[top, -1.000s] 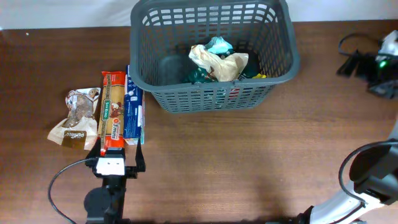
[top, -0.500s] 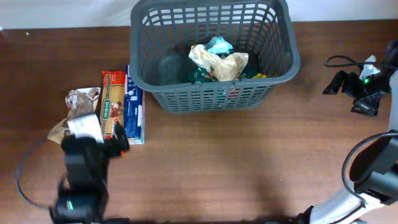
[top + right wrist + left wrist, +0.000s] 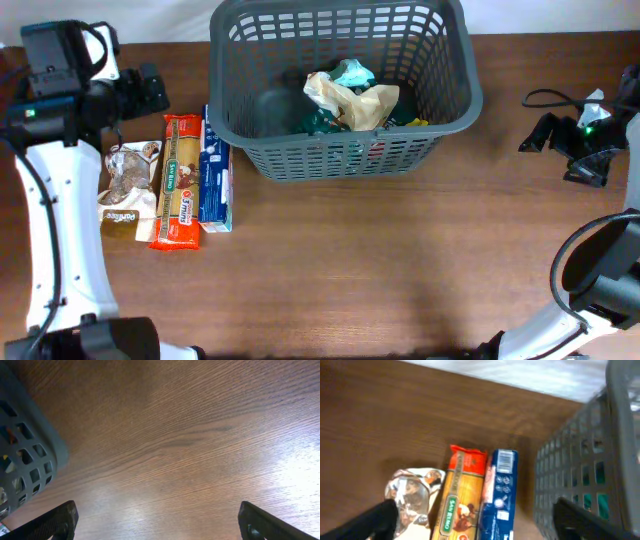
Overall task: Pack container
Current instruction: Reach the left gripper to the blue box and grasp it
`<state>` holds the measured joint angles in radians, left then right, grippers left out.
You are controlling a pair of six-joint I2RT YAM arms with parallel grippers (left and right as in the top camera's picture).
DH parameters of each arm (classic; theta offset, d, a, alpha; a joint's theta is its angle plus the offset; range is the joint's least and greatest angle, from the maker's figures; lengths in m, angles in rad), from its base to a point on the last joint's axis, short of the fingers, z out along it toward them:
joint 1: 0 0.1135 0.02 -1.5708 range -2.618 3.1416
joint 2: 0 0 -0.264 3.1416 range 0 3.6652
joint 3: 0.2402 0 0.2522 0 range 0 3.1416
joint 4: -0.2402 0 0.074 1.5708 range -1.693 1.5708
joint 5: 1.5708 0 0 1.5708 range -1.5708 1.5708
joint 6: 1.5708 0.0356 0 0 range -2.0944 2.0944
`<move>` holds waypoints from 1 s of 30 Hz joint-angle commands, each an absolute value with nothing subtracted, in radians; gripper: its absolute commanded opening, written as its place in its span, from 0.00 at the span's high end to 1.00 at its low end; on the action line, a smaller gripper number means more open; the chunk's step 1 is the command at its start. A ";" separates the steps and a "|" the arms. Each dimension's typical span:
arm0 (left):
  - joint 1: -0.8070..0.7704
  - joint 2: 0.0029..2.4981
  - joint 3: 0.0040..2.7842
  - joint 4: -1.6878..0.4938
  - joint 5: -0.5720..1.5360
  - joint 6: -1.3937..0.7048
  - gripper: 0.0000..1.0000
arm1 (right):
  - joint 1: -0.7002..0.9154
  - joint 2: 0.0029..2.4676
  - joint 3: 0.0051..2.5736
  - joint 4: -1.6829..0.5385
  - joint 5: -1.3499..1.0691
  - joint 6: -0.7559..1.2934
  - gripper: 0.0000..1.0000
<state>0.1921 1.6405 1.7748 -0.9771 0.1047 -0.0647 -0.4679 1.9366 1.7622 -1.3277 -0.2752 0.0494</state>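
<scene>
A foil snack bag (image 3: 125,185), an orange pasta pack (image 3: 180,180) and a blue box (image 3: 214,170) lie side by side on the wooden table (image 3: 350,270), both the left gripper (image 3: 477,525) above them and the right gripper (image 3: 160,525) over bare wood spread wide and empty, while the grey container (image 3: 340,155), just beside the blue box, sits at the far edge holding crumpled bags (image 3: 350,100).

The left gripper (image 3: 152,92) has swung away from the 6 o'clock end of the pasta packet (image 3: 178,180) to hang at about 11 o'clock from it, over the counter's (image 3: 330,260) far-left corner (its white arm now runs down the left edge). The packet's near end, covered before, shows bare. The right gripper (image 3: 535,135) has drifted slightly toward 7 o'clock.
</scene>
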 commanded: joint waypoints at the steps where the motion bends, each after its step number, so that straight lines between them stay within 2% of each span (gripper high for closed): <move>1: 0.178 1.711 1.792 -1.032 0.173 -0.013 0.11 | -0.465 1.925 1.758 -1.327 -0.281 0.054 0.01; 13: 0.138 1.988 1.774 -1.108 0.182 -0.014 0.11 | -0.465 1.925 1.758 -1.327 -0.281 0.054 0.01; 14: 0.130 2.013 1.770 -1.108 0.188 -0.013 0.15 | -0.465 1.925 1.758 -1.327 -0.281 0.054 0.01; 23: 0.045 2.190 1.768 -1.109 0.195 0.015 0.19 | -0.465 1.925 1.758 -1.327 -0.281 0.054 0.01; 26: 0.041 2.236 1.768 -1.108 0.195 0.012 0.23 | -0.465 1.925 1.758 -1.327 -0.281 0.054 0.01; 28: 0.041 2.260 1.768 -1.108 0.195 0.012 0.29 | -0.465 1.925 1.758 -1.327 -0.281 0.054 0.01; 29: 0.042 2.265 1.768 -1.108 0.195 0.012 0.34 | -0.465 1.925 1.758 -1.327 -0.280 0.054 0.01; 30: 0.042 2.272 1.768 -1.108 0.196 0.012 0.46 | -0.465 1.925 1.758 -1.327 -0.281 0.054 0.01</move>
